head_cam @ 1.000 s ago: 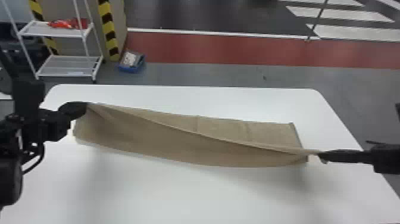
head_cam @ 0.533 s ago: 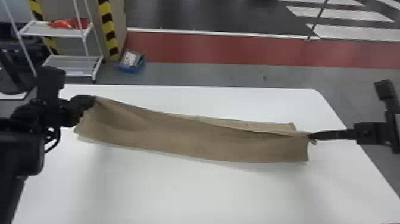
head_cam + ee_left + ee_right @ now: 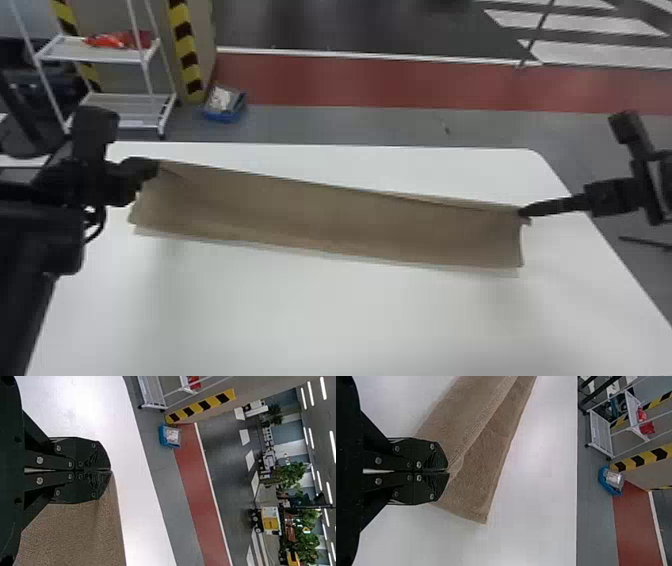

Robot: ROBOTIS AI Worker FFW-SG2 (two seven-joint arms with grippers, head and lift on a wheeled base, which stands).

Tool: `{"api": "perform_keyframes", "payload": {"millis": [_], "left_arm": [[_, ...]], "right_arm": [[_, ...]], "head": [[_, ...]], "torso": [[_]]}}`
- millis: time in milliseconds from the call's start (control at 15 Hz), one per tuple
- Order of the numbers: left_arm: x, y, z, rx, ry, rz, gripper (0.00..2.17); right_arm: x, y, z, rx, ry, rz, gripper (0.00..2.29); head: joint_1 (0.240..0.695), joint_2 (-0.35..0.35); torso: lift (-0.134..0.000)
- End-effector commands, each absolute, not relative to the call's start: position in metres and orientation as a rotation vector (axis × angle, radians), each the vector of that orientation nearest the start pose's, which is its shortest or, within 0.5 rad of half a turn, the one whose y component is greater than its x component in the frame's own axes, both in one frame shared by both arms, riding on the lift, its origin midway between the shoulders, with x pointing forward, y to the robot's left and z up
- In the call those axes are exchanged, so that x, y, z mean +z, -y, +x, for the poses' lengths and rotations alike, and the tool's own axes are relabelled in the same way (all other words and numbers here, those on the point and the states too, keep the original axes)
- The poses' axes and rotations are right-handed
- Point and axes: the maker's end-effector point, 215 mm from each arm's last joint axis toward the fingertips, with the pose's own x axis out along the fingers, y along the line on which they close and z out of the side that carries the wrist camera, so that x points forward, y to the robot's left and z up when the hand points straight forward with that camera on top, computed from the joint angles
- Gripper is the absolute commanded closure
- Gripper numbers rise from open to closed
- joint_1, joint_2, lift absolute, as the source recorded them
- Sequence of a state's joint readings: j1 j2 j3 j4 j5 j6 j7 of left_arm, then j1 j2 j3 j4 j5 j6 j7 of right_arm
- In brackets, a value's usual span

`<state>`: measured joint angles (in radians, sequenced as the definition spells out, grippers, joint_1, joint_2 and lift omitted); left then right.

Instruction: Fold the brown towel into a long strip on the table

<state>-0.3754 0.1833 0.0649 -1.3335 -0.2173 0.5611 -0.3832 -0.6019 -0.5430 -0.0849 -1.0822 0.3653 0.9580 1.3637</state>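
Moved the brown towel (image 3: 325, 215) by its held edge toward the far side of the table (image 3: 300, 320).
Pinched its ends in left gripper (image 3: 153, 167) and right gripper (image 3: 523, 211) (both closed tight).

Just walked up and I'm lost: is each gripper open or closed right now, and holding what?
Left gripper: closed, pinching the brown towel near its left end.
Right gripper: closed, pinching the towel near its right end.
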Motion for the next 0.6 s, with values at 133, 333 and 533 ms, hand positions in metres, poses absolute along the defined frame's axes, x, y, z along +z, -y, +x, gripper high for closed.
{"api": "perform_keyframes", "payload": {"millis": [133,333,533], "left_arm": [[-0.398,-0.325,0.67,-0.144,-0.488,0.242,2.15],[-0.398,-0.326,0.672,-0.142,-0.49,0.24,2.15],[-0.404,-0.326,0.67,-0.139,-0.501,0.242,2.15]], "right_arm": [[-0.386,0.447,0.56,0.559,-1.004,-0.012,1.77],[-0.391,0.446,0.561,0.563,-1.019,-0.057,1.77],[-0.395,0.441,0.573,0.545,-0.995,-0.107,1.75]], "head": [[0.695,-0.107],[0.695,-0.109],[0.695,-0.105]], "torso": [[-0.1],[-0.1],[-0.1]]}}
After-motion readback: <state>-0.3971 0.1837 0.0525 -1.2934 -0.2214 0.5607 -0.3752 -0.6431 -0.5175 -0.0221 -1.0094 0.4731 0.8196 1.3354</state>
